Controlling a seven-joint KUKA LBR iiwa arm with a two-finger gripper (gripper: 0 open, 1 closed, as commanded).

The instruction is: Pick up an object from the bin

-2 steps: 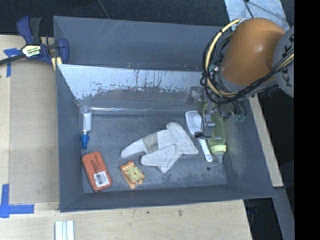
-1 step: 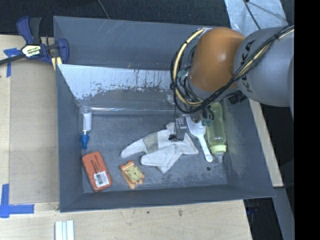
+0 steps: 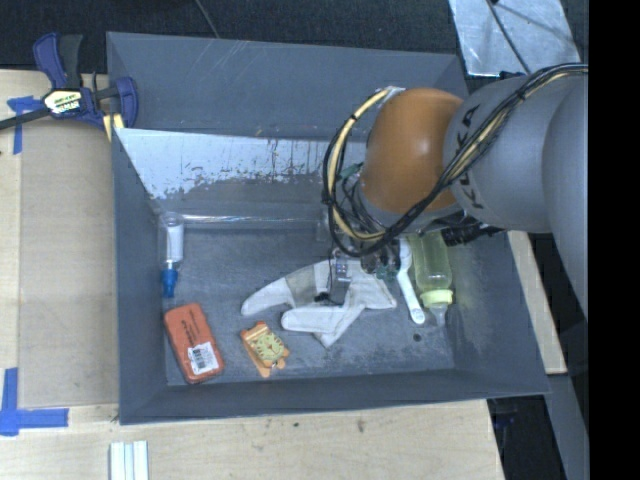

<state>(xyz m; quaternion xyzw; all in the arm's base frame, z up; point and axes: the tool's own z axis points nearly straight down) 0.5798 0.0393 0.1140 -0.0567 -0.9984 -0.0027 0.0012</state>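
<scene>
The bin [image 3: 300, 88] is a grey metal tub with sloping walls, and its floor carries a handful of loose things. By the left wall lies a clear tube [image 3: 172, 253] with a blue end. Near it, toward the front left corner, is a flat orange box [image 3: 192, 341] with a white label. Just right of the box sits a small orange and yellow packet [image 3: 264, 349]. On the right side a pale yellow-green bottle [image 3: 435, 268] lies close to the wall, with a white stick [image 3: 411, 296] right beside it. In the middle of the floor, nearer the front wall, is a white cloth [image 3: 310, 318]. It is limp and crumpled, with one flap reaching left and another pointing toward the front, and it lies apart from the packet. My gripper [image 3: 338, 286] is down at the cloth's upper right part, low enough to seem to touch it. Whether my gripper is apart, together or clamped on the cloth, I cannot tell from this angle.
</scene>
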